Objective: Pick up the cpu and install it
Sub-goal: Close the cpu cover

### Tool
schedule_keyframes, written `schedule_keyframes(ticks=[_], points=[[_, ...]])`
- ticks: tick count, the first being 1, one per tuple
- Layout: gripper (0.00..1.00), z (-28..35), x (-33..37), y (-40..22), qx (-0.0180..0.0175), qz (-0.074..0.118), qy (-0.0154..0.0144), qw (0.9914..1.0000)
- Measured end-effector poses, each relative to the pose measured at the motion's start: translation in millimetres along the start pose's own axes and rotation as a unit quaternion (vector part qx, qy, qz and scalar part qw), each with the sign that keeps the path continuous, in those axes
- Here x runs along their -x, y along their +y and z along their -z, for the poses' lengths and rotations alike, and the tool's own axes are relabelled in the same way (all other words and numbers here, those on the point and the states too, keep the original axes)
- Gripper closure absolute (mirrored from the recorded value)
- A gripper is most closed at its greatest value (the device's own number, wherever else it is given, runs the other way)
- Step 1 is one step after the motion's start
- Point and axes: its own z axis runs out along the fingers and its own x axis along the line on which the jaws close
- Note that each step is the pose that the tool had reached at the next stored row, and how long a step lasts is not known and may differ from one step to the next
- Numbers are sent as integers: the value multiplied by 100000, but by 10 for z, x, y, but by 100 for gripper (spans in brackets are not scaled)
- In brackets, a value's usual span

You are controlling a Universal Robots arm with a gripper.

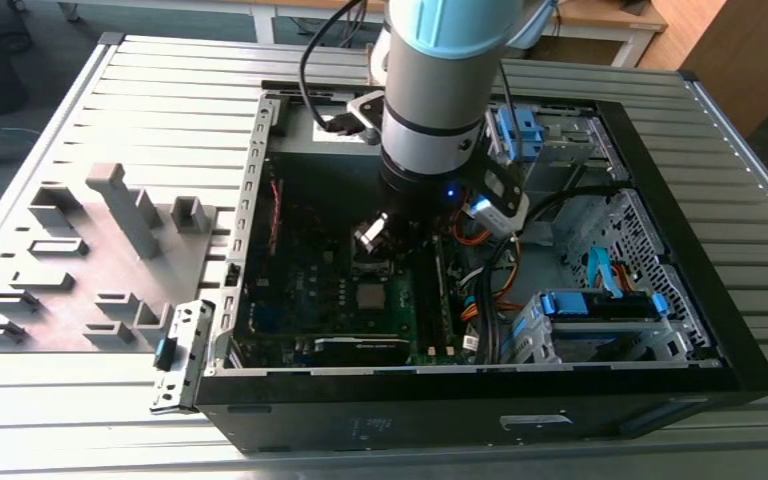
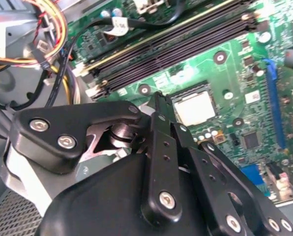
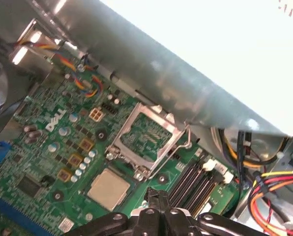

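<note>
**Item: cpu** (image 3: 108,188). A small, thin, square chip with a pale, flat metal top.

**Location.** It lies flat on the green motherboard (image 3: 48,147), just beside the silver socket frame (image 3: 146,135), touching or nearly touching the frame's edge. It lies in the socket bed; whether it is fully seated cannot be told.

**Handling (judged).**
- Light and stiff.
- The smooth lid is likely slippery under metal pads.
- The underside contacts should be treated as fragile, so no dragging and no tilt.
- Best hold is by two opposite edges, kept level. The flat top offers no purchase for a pinch.

**Gripper** (image 3: 156,195). It hovers near the socket frame, on the cpu's side, above the board and clear of the chip. The black fingers read as drawn together to a narrow tip, with nothing between them.

**Nearby, relative to the socket frame.**
- The black memory slots (image 3: 193,182) run close alongside.
- A bundle of yellow, red and black cables (image 3: 274,182) lies beyond the slots, farther from the frame.

**View notes.**
- First wrist view: gives the socket frame itself, with the green board seen through its centre.
- Second wrist view: gives the gripper (image 2: 159,98) from behind its linkages, with the cpu (image 2: 194,108) just past the tip. It also gives the memory slots (image 2: 176,49) at full length and a blue expansion slot (image 2: 272,98).
- Exterior view: gives the setting. The arm (image 1: 438,90) reaches down into the open computer case (image 1: 491,420), with the cpu (image 1: 375,293) below the gripper (image 1: 371,240).
</note>
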Motion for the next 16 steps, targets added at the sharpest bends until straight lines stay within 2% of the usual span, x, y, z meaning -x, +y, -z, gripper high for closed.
schedule_keyframes(ticks=[8, 16], points=[[89, -30, 40, 44, 94, 3, -61, 100000], [89, -54, 123, 140, 95, 4, -63, 100000]])
